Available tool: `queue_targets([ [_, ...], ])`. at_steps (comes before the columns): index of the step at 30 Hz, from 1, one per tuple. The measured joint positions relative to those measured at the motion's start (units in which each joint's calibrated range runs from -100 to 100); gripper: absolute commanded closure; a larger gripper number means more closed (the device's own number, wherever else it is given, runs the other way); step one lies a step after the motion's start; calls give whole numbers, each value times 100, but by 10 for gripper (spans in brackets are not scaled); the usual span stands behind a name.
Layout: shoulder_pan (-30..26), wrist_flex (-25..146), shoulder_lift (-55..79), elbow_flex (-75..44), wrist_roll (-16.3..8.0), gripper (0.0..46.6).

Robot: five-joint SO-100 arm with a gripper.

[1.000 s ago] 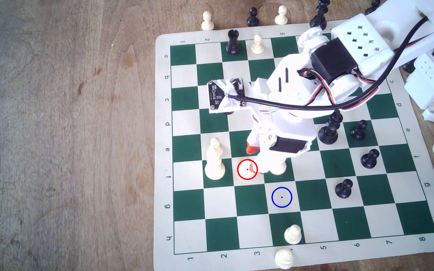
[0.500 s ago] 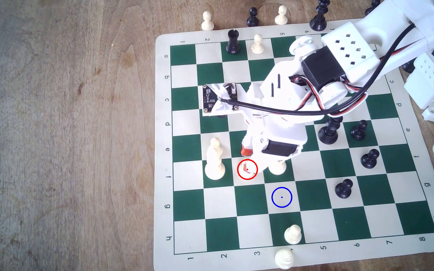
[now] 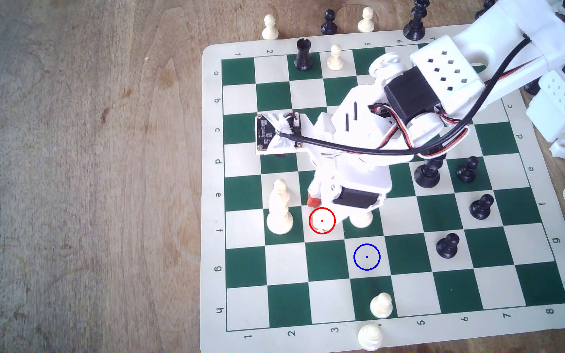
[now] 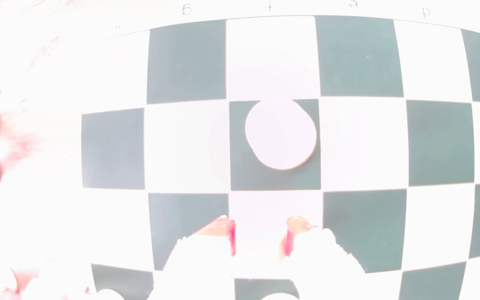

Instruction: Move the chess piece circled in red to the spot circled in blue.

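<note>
The fingers (image 3: 323, 212) hang over the red ring (image 3: 322, 220), released, with an open gap between the two orange tips. In the wrist view the fingers (image 4: 260, 233) stand either side of a cream square, and straight beyond them a tall cream piece (image 4: 280, 134) reads as a pale disc on the next green square. That puts the ringed square directly under the fingers, not ahead of them or to one side.

The pawn itself cannot be made out. Cream on cream, it is lost in glare in the wrist view, and inside the ring the exterior view gives no clear outline. If it stands upright on that square, it sits between the tips, and the move then needed is probably a straight drop and a close, with no sideways correction.

The blue spot (image 3: 366, 257) lies diagonally off the fingers, one square nearer the board's (image 3: 213, 169) h edge and one square towards the exterior view's right. Another cream piece (image 3: 361, 220) stands just beside the fingers on that same side, partly under the arm, so the carry would need height to pass it. The tall cream piece (image 3: 279, 212) stands just beside the fingers on the opposite side.

The exterior view supplies the rings and the neighbours; the wrist view supplies the gap between the tips
</note>
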Motion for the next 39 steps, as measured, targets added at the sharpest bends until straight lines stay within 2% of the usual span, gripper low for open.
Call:
queue_targets([
  [21, 0, 0, 201, 0, 0, 393],
  [25, 0, 0, 201, 0, 0, 421],
  [26, 0, 0, 201, 0, 10, 450],
  [28, 0, 8, 201, 0, 24, 464],
  [39, 0, 247, 201, -163, 63, 464],
])
